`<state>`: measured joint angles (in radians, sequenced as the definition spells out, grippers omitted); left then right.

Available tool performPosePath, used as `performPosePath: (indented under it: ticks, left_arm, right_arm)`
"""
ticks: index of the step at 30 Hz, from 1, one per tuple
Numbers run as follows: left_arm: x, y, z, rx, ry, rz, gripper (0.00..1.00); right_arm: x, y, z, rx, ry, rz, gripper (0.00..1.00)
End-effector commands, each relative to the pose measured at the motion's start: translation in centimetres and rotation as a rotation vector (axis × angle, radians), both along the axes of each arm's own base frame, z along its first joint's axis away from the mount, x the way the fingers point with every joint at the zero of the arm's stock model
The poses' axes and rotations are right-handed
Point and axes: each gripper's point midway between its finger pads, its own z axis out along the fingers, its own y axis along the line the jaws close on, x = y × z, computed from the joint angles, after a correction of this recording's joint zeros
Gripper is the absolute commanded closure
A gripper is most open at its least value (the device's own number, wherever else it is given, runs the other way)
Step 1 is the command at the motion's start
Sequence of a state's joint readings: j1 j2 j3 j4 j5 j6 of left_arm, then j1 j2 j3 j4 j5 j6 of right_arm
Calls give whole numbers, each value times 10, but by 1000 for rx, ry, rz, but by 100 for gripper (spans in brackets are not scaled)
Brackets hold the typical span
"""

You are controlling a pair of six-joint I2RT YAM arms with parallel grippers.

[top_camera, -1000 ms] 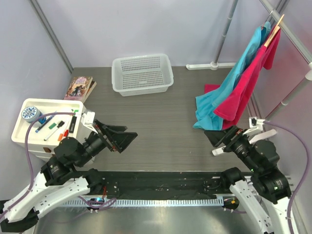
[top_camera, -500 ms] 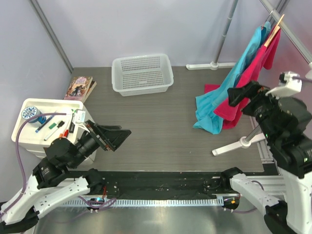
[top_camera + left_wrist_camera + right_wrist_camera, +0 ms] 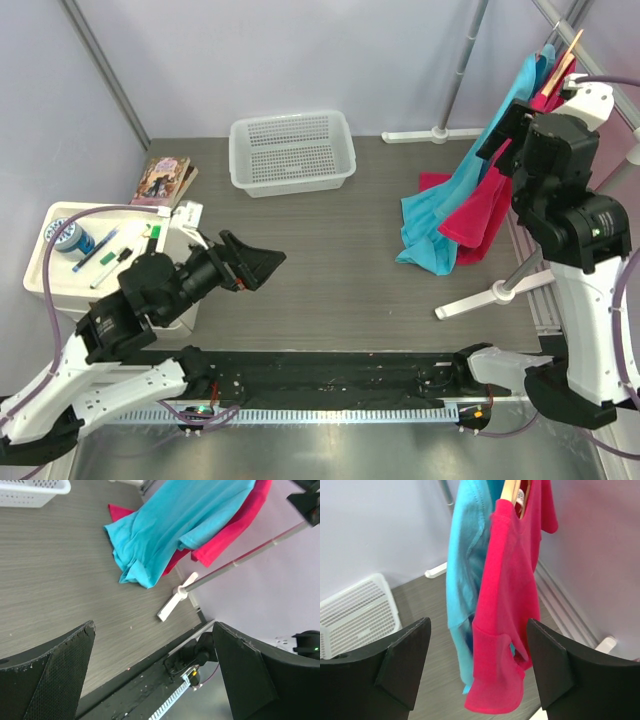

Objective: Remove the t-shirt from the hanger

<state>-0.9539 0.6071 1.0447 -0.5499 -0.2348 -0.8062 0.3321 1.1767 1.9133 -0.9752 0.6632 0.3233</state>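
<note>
Upper right, top view: we find the right tool [image 3: 479,655] spread and empty before the red t-shirt [image 3: 495,200] on its hanger [image 3: 562,60]; a loose pinch risks snagging the adjacent blue shirt [image 3: 470,170], dragging both.

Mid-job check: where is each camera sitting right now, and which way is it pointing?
Top external: above and behind the bases, looking down on the table; the left arm and right arm both show.
Left wrist: high over the table, facing the blue shirt and rack foot; its own fingers frame the bottom.
Right wrist: high, facing the red shirt on its hanger; its fingers flank the view.
Shared: all three show both shirts and the basket.
</note>
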Motion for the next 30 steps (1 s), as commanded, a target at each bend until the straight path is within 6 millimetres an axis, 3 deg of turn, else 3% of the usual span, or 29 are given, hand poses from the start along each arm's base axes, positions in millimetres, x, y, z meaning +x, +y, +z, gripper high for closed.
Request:
performPosePath:
  ticks: [1,8,14,16,21,26,30]
  left_arm:
    - [-6,-16,9,53,-4,-94,1]
    - [2,-64,25,118,-7,-233,0]
    - [1,-92,48,-1,-64,-322,0]
    - [2,-94,55,-29,-100,-323,0]
    - [16,-89,49,40,-87,-253,0]
    - [22,-83,43,83,-85,-212,0]
    - [29,-76,29,119,-59,-157,7]
  right_arm:
    - [0,-21,9,-53,-5,-128,18]
    - [25,-29,0,-97,40,-210,28]
    - [52,-34,-14,-76,76,-205,38]
    - [58,-35,-18,-72,81,-203,42]
    - [64,-39,-26,-51,72,-220,72]
    - [63,-41,-30,-30,35,-241,85]
    - [50,-46,-14,2,-31,-264,99]
